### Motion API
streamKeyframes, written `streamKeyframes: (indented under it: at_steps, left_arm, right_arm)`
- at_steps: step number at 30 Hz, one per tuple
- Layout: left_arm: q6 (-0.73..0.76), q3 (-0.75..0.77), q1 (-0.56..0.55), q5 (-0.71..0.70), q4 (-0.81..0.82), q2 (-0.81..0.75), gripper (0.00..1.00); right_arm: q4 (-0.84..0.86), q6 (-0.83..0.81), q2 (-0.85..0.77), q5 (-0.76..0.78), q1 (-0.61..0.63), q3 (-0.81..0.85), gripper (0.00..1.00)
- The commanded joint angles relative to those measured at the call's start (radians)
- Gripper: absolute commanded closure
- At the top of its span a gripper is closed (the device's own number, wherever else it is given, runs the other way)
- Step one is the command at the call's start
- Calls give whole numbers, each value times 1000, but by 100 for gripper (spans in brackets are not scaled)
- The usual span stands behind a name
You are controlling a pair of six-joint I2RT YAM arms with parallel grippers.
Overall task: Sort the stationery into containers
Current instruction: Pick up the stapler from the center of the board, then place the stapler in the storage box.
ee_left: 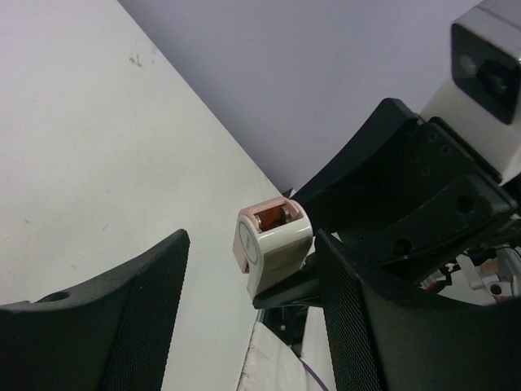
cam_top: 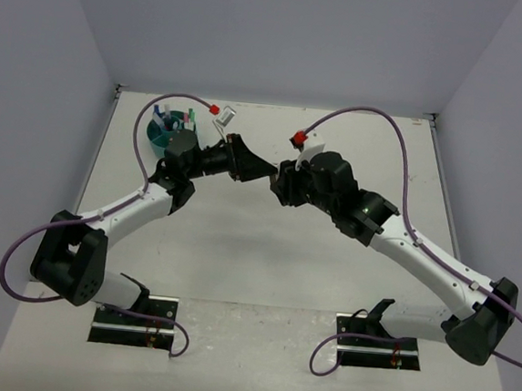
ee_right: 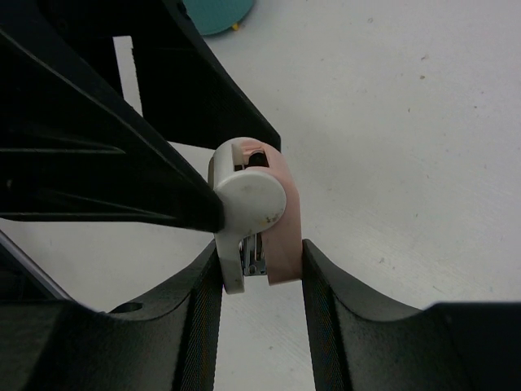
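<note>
right gripper (ee_right: 260,262) pinches a rounded, glossy pink-white plastic piece (ee_right: 249,194)

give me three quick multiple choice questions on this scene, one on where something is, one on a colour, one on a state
1. Where does the teal tub stand on the table?
A. near right corner
B. far left part
C. between the arm bases

2. What colour is the small item between the two arms?
A. green
B. dark blue
C. pink and white

3. How do the right jaws stand?
A. shut on the small item
B. wide open and empty
C. out of view

Answers:
1 B: the top view shows it far back and to the left.
2 C: both wrist views show a white body with pink sides.
3 A: the right wrist view shows it clamped between them.
</note>
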Motion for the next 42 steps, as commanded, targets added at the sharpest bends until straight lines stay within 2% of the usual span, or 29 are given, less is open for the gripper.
streamKeyframes:
  at_steps: [1,4,6,12,13,15,17,18,19,20,21,23,25,26,29,31,34,37,39,40,41,42]
  left_arm:
    - [42,59,-30,32,17,14,36]
    - [62,76,-33,27,-24,15,35]
    - [79,83,-33,17,-50,14,41]
    - [129,114,-33,-22,-153,27,98]
    - [137,122,-33,-29,-173,30,100]
    - [175,143,-33,-47,-231,37,100]
    - [216,168,-33,-67,-304,40,100]
    - [243,184,-33,-94,-360,40,100]
    - [286,209,-32,-137,-427,36,100]
    - [293,234,-32,-143,-437,35,100]
    - [363,272,-28,-262,-559,30,100]
    - [456,333,-15,-411,-673,22,100]
    - [510,384,24,-686,-800,8,100]
    - [529,399,53,-750,-820,4,100]
    - [620,412,150,-782,-785,-11,100]
    - [730,405,225,-655,-723,-9,100]
    - [931,412,320,-554,-673,1,100]
    - [1132,368,417,-302,-569,-3,100]
    - [1204,316,451,-217,-525,-12,100]
    - [1230,272,496,-104,-475,-19,100]
    - [1230,239,550,67,-379,-21,100]
    - [1232,231,581,143,-360,-12,100]
  right_arm:
    - [-19,-6,41,1,14,80,100]
    - [-48,-13,74,11,22,117,100]
    - [-59,-16,83,24,27,132,100]
    - [-82,-17,103,61,35,148,100]
    - [-82,-17,104,67,35,147,99]
    - [-78,-13,107,86,35,146,89]
    - [-77,-5,105,102,35,142,57]
    - [-75,0,102,109,35,137,37]
    - [-72,13,95,122,34,130,6]
    - [-72,15,94,133,34,129,1]
    - [-73,24,78,161,28,113,1]
    - [-73,36,51,204,10,79,1]
    - [-69,60,-9,229,-44,24,1]
    - [-62,65,-27,233,-61,-5,1]
    - [-34,62,-95,210,-126,-76,1]
    - [-27,52,-112,201,-138,-101,1]
    - [-16,37,-136,202,-144,-133,1]
    - [19,35,-171,171,-146,-171,1]
    - [43,37,-185,141,-146,-190,1]
    - [57,36,-200,122,-146,-200,1]
    - [62,38,-215,114,-146,-204,1]
    - [62,39,-226,105,-146,-208,1]
